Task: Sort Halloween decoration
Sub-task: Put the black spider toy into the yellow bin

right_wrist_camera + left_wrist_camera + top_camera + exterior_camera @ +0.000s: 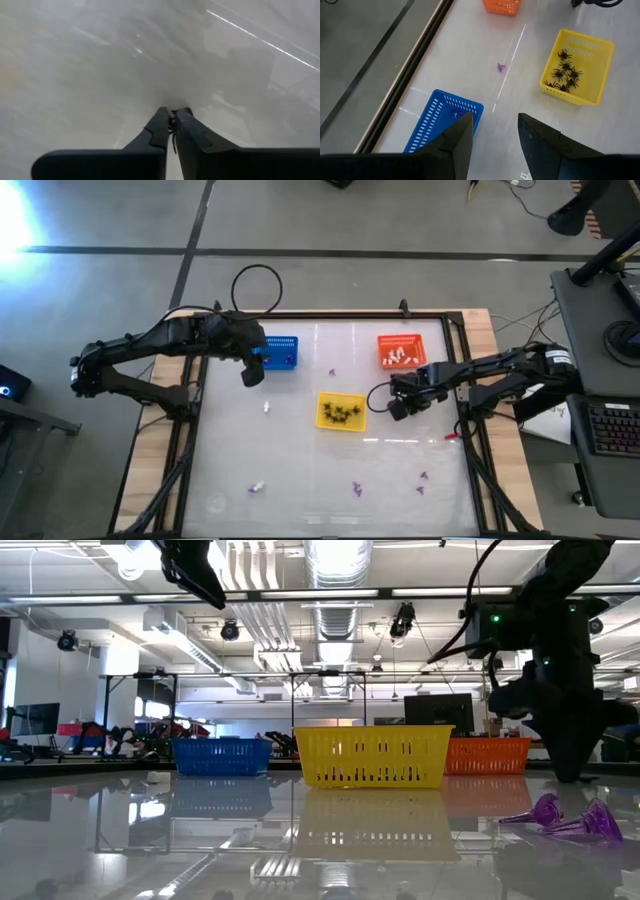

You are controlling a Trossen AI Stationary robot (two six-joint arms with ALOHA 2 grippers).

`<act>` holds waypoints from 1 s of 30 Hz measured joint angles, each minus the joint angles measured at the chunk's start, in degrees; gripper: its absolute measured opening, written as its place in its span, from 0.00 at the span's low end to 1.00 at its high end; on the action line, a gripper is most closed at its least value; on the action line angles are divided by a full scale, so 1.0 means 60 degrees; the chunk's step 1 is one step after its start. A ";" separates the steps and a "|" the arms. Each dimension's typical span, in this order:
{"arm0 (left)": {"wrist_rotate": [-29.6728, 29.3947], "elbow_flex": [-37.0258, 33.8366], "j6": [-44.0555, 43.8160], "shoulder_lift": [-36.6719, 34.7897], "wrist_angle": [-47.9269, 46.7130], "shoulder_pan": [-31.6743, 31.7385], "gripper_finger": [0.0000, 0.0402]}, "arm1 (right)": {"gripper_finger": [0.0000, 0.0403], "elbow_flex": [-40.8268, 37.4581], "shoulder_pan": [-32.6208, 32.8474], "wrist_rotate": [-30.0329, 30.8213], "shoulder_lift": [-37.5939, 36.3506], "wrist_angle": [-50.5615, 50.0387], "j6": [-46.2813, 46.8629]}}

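Baskets sit in a loose triangle on the glossy table [300, 470]: a blue basket [281, 352] toward the far left, an orange basket [400, 350] toward the far right, and a yellow basket [341, 411] nearer the middle. Black spiders [340, 414] fill the yellow basket, white trinkets [400, 357] lie in the orange one, and something purple shows inside the blue one in the left wrist view.

Still loose on the table are a purple trinket [332, 373] between the blue and orange baskets, a white piece [267, 407] left of the yellow basket, another white piece [257, 487] near the front edge, and several purple trinkets [356, 488] along the front; two of the purple ones [565, 820] lie close to the low camera.

The right gripper [397, 409] is down at the table just right of the yellow basket, between it and the table's right rail. Its fingers [161, 127] are pressed together, and a thin black thing, seemingly a spider leg, shows pinched between their tips [173, 131]; what exactly it is cannot be told.

The left gripper [252, 373] hangs above the table just beside the blue basket, its fingers [462, 135] standing apart with nothing between them.
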 joint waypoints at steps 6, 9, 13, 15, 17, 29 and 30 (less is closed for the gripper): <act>-0.0018 -0.0004 0.0000 0.0000 0.0000 0.0000 0.35 | 0.02 0.0187 0.0005 0.0007 -0.0547 -0.0105 0.0005; -0.0036 -0.0004 0.0000 0.0000 0.0000 0.0000 0.35 | 0.02 0.0374 0.0008 0.0136 -0.0954 -0.0476 0.0005; -0.0036 -0.0007 0.0000 0.0000 0.0010 0.0000 0.35 | 0.02 0.0848 0.0000 0.0184 -0.1455 -0.0778 -0.0018; -0.0036 -0.0007 0.0004 0.0000 0.0037 0.0000 0.35 | 0.02 0.1021 0.0005 0.0186 -0.1577 -0.0870 -0.0026; -0.0040 -0.0007 0.0002 0.0000 0.0061 0.0000 0.35 | 0.02 0.1295 -0.0002 0.0197 -0.1639 -0.0741 -0.0136; -0.0044 -0.0007 0.0004 0.0000 0.0069 0.0000 0.35 | 0.02 0.2480 0.0084 0.0181 -0.1612 0.1779 -0.1211; -0.0044 -0.0007 0.0004 0.0000 0.0069 -0.0004 0.35 | 0.02 0.2558 0.0084 0.0168 -0.1612 0.1844 -0.1318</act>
